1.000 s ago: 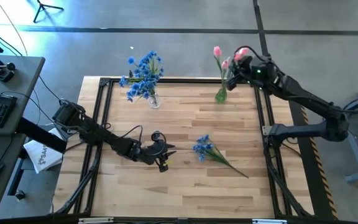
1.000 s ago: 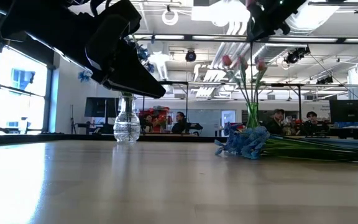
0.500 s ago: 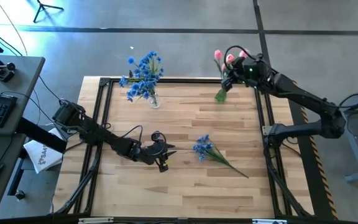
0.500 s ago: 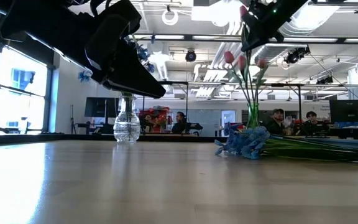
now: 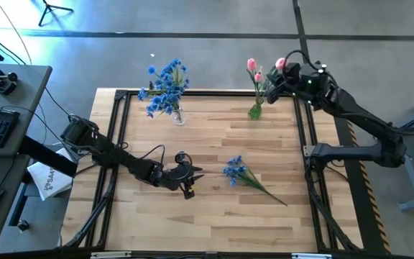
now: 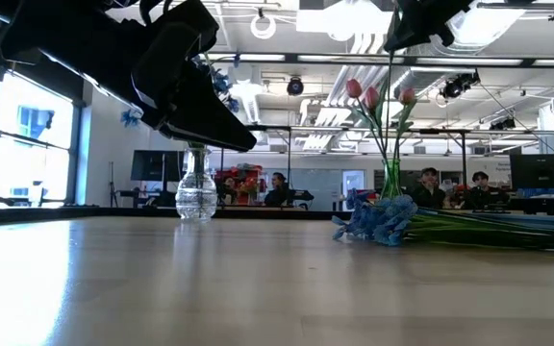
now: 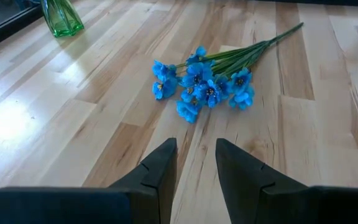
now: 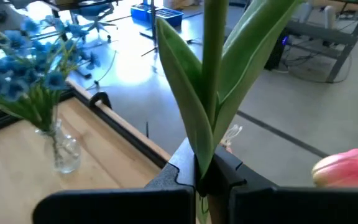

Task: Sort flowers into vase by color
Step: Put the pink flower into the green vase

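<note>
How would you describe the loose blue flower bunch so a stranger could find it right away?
On the wooden table, look right of centre, near the waiting left hand. The bunch of small blue blossoms on thin green stems is the only one lying flat; the other flowers all stand in vases at the far edge.

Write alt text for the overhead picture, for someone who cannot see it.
The right end effector holds a pink tulip above a green vase of tulips. The left end effector rests near loose blue flowers; a clear vase holds more.
</note>
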`<state>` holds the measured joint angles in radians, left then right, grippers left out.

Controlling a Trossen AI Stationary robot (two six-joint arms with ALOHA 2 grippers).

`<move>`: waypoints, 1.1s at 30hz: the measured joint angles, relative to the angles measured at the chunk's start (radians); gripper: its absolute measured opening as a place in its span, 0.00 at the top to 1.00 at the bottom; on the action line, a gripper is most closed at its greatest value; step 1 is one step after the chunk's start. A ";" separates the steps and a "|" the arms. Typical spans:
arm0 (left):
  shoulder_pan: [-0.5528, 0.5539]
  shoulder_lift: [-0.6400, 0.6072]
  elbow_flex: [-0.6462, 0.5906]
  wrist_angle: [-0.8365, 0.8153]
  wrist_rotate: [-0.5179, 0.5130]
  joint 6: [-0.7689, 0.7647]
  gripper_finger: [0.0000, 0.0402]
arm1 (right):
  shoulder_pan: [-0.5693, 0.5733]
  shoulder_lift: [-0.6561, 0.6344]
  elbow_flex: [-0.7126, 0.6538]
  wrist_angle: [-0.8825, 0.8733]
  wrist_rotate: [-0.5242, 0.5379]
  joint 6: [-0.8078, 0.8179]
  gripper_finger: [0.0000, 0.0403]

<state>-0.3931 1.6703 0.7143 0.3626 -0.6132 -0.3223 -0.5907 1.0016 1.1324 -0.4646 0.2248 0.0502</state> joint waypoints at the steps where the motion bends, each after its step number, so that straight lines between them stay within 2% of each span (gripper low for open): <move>1: 0.000 0.000 0.000 0.000 0.000 0.000 0.75 | 0.000 -0.006 0.000 -0.008 -0.009 0.008 1.00; 11: 0.000 0.000 0.000 0.000 0.000 0.000 0.75 | -0.003 -0.002 0.002 -0.087 -0.024 0.039 1.00; 33: 0.000 0.000 0.000 0.001 0.000 -0.007 0.75 | -0.005 0.006 0.000 -0.024 0.026 0.016 1.00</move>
<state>-0.3933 1.6699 0.7143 0.3632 -0.6132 -0.3290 -0.5961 1.0073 1.1328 -0.4881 0.2508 0.0662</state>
